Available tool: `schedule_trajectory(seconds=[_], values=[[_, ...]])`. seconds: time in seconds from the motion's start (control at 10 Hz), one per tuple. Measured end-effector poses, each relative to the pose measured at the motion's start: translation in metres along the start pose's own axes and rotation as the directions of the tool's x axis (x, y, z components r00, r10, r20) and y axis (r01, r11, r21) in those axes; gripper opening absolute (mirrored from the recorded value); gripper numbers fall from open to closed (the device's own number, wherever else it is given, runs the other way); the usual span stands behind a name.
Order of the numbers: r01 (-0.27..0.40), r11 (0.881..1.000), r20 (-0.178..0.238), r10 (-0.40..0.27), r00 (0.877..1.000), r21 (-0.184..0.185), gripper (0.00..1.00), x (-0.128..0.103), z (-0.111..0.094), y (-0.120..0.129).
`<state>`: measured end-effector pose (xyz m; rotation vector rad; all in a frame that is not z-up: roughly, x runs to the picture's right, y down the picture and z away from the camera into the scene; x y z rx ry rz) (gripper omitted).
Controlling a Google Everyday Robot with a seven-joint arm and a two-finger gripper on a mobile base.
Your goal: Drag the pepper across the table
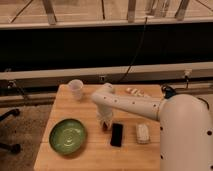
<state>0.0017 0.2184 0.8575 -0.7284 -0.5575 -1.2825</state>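
Tool sits over pepper beside flat black object.

The wooden table carries a green plate near its front left corner and a white cup at its back left. A flat black object lies near a white block toward the right. Small pale pieces rest by the back edge. The gripper hangs low over the middle, at the reddish pepper.
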Motion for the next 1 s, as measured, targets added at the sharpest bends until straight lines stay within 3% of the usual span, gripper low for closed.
schedule_trajectory(seconds=[0.4, 0.8, 1.0], values=[[0.009, 1.000, 0.004, -0.008, 1.000, -0.004, 0.00, -0.006, 0.000, 0.001], [0.017, 1.000, 0.010, -0.017, 1.000, 0.008, 0.00, -0.055, 0.000, 0.004], [0.017, 1.000, 0.017, -0.017, 1.000, 0.013, 0.00, -0.062, 0.005, 0.005]])
